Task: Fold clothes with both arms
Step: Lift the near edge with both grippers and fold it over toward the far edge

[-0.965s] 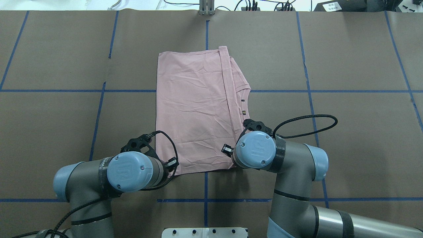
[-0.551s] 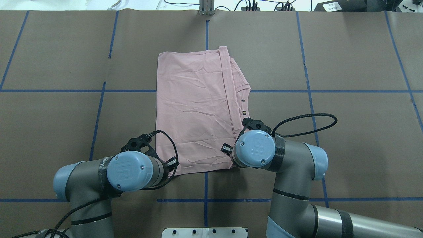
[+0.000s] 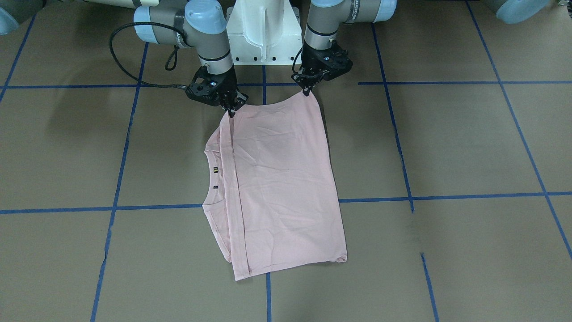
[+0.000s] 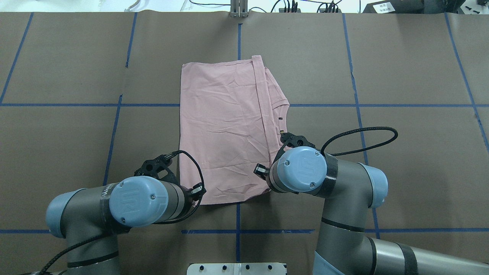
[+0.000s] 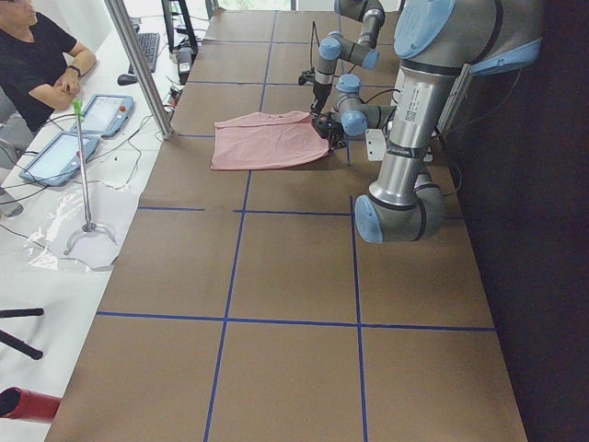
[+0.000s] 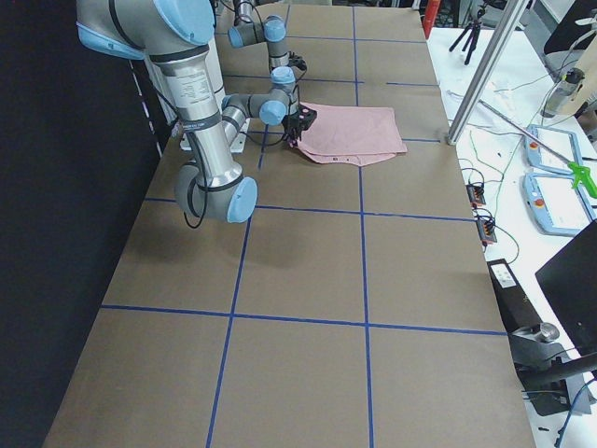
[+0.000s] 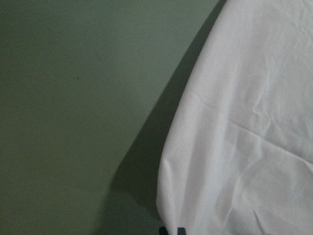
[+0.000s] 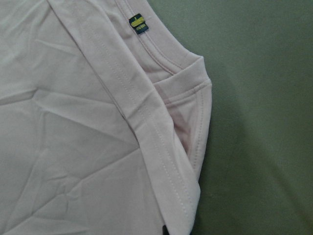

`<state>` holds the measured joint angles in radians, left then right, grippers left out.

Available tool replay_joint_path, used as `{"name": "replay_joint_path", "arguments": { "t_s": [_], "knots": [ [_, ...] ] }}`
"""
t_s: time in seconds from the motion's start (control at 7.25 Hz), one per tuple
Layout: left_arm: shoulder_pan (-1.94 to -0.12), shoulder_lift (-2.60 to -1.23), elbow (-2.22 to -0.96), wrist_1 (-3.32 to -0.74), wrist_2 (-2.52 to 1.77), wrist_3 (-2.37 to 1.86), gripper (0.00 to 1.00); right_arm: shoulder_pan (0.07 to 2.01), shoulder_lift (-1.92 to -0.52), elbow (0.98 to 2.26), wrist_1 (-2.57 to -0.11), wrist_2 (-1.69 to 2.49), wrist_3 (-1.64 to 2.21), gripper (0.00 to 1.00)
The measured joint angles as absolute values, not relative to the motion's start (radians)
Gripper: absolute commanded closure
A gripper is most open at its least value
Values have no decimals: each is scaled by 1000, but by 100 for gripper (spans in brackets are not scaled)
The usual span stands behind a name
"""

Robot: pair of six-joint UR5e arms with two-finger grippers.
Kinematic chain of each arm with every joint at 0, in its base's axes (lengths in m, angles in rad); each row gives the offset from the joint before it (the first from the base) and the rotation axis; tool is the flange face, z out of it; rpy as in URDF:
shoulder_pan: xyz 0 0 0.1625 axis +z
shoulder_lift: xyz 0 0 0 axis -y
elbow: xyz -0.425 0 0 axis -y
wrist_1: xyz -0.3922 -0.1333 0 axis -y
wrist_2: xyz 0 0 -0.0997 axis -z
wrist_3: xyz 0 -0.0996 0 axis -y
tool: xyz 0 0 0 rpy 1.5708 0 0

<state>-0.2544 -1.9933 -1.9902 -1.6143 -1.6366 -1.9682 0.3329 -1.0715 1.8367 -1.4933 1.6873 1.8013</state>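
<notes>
My left gripper, right gripper each pinching T-shirt corner; uneven lift risks thin hem slipping free, fold skewing.

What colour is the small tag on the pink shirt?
The tag is dark with yellow at its top; the right wrist view shows it best.

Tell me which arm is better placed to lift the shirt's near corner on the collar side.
Right. The right gripper pinches the T-shirt at its near corner on the collar side, so it need not travel; the left gripper holds the opposite near corner, across the cloth.
</notes>
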Motion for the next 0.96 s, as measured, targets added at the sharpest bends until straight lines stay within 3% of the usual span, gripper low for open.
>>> {"name": "replay_joint_path", "arguments": {
  "t_s": [0.55,0.96],
  "knots": [
    [-181,-1986,-2095,-1522,-1640,-1968,100,245,-1128,1967,-1499,1672,1810,100],
    [-256,-1994,-2123,-1505,-1641,-1945,100,303,-1127,1973,-1481,1667,1792,100]
  ]
}}
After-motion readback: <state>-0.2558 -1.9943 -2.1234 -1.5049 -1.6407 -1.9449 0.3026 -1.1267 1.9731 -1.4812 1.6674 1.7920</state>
